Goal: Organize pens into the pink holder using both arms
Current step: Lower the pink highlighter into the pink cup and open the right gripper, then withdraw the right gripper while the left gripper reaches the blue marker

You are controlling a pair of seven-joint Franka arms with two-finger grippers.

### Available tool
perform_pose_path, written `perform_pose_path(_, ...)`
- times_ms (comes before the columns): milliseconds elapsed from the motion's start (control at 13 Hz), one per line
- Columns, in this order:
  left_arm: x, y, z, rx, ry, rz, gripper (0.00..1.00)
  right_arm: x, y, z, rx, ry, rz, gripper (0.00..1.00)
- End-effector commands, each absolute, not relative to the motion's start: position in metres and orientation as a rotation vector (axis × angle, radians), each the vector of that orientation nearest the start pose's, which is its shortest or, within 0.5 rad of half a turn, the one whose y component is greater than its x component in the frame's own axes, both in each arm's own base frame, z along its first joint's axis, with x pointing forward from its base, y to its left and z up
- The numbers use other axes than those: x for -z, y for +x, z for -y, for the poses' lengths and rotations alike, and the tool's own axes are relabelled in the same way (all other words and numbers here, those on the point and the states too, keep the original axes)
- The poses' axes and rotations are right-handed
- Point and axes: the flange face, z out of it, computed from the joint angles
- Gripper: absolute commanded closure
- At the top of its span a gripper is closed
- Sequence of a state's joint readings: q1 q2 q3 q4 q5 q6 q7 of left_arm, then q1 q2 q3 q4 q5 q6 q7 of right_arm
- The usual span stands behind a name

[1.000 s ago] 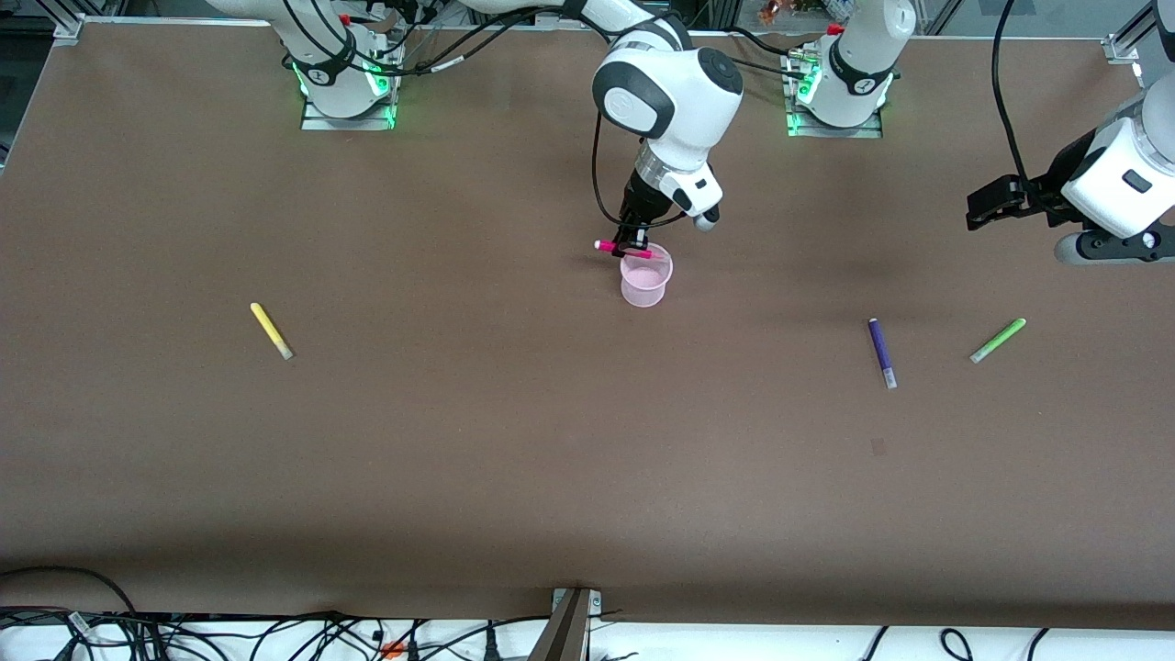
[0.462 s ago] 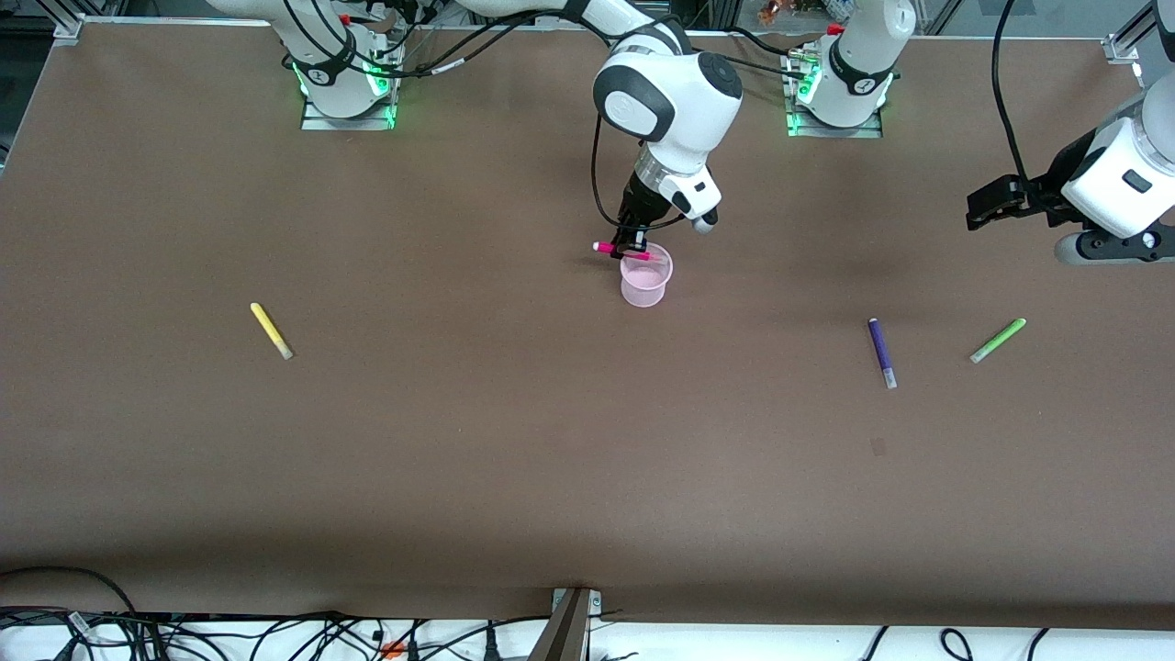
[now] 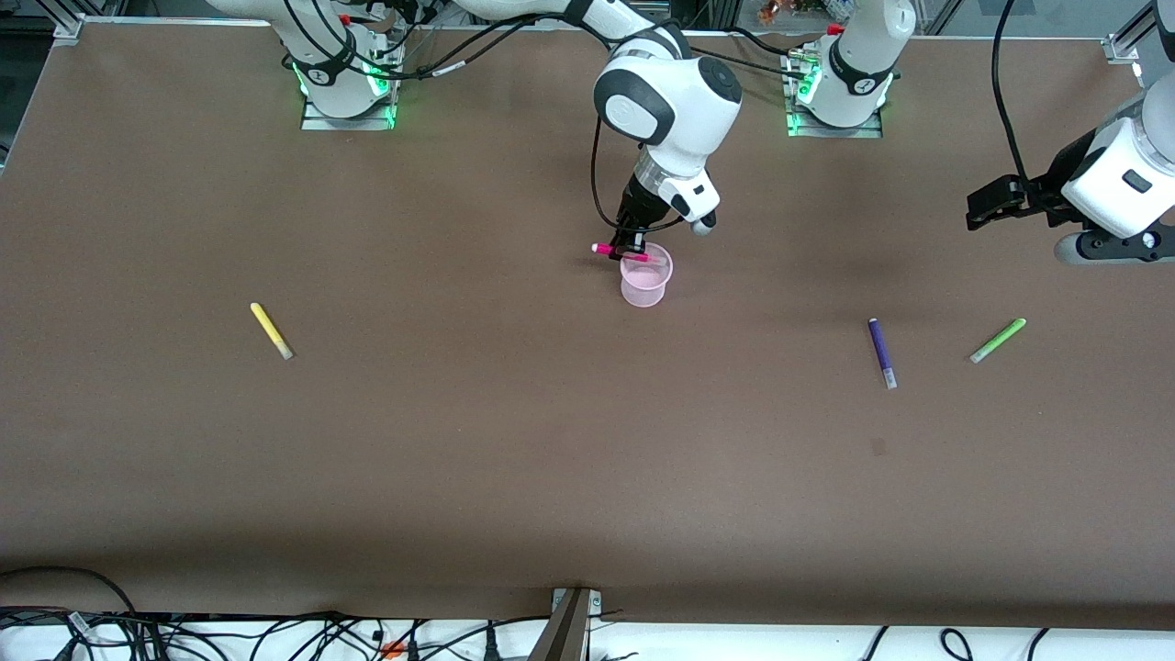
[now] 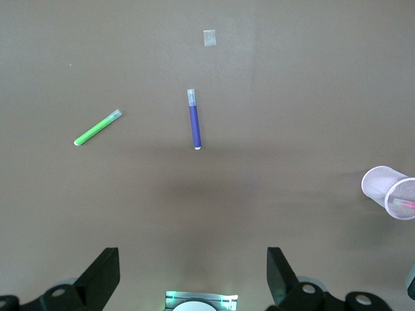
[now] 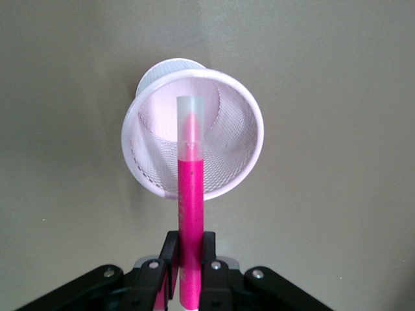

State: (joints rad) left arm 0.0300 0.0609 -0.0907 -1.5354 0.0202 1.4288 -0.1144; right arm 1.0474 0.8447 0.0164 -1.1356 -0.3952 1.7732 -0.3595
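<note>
We count four pens. Our right gripper [image 3: 632,248] squeezes the magenta pen [image 3: 621,252] over one pink holder [image 3: 646,278]. Yellow pen [image 3: 271,330], purple pen [image 3: 882,352] and green pen [image 3: 998,341] lie on the table [image 3: 514,441]. Our left gripper [image 4: 193,272] waits over the table's end, fingers apart.

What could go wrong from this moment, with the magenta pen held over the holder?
The right gripper holds the magenta pen roughly level across the pink holder rim, only its tip over the opening; released so, it may bridge the rim or roll off. Lowering further might tip the light holder. The left gripper waits open, above the table near the purple pen.
</note>
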Motion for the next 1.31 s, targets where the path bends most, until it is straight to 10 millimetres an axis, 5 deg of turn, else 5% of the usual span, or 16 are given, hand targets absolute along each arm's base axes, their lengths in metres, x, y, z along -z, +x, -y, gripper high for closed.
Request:
perform_pose_path(0, -0.602, 0.558, 0.029, -0.243, -3.106, 0.101, 0.00, -0.288, 0.392, -0.636, -0.105, -2.570, 2.483, 0.96)
perform_pose_path(308, -0.602, 0.558, 0.029, -0.243, -3.106, 0.101, 0.00, -0.289, 0.392, -0.636, -0.111, -2.572, 2.481, 0.58)
perform_pose_path(692, -0.602, 0.558, 0.029, -0.243, -3.106, 0.101, 0.00, -0.298, 0.393, -0.632, -0.139, -2.588, 2.472, 0.50)
perform_pose_path(769, -0.602, 0.558, 0.029, -0.243, -3.105, 0.104, 0.00, -0.303, 0.396, -0.628, -0.151, -2.601, 2.463, 0.39)
perform_pose_path(846, -0.602, 0.558, 0.029, -0.246, -3.107, 0.104, 0.00, -0.316, 0.401, -0.623, -0.157, -2.622, 2.441, 0.11)
perform_pose_path(923, -0.602, 0.558, 0.029, -0.243, -3.107, 0.104, 0.00, -0.337, 0.412, -0.613, -0.147, -2.651, 2.396, 0.00)
perform_pose_path(1077, -0.598, 0.560, 0.034, -0.252, -3.103, 0.087, 0.00, -0.392, 0.436, -0.588, -0.114, -2.691, 2.222, 0.00)
perform_pose_path(1231, -0.598, 0.560, 0.035, -0.250, -3.106, 0.082, 0.00, -0.454, 0.462, -0.539, -0.155, -2.804, 2.015, 0.00)
